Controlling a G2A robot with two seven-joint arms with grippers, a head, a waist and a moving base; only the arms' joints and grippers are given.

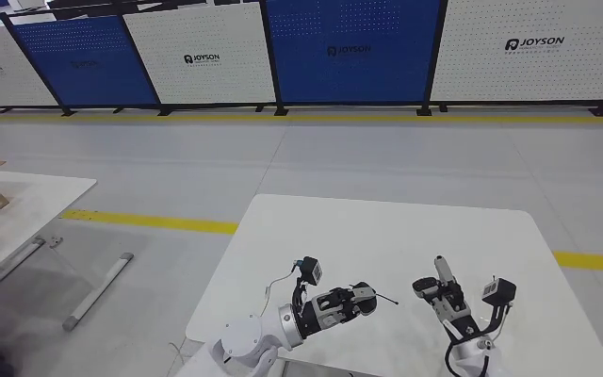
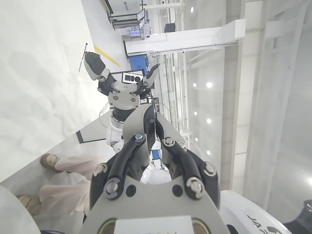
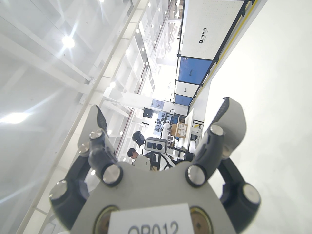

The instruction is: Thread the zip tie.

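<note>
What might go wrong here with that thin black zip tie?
The zip tie sits by one fingertip of the open right gripper, not between the fingers, so closing might nudge it away. The left gripper is shut and close by; the two may bump.

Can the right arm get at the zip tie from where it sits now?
Likely yes: the right gripper is open, and the zip tie lies on the table beside one fingertip, nothing between.
</note>
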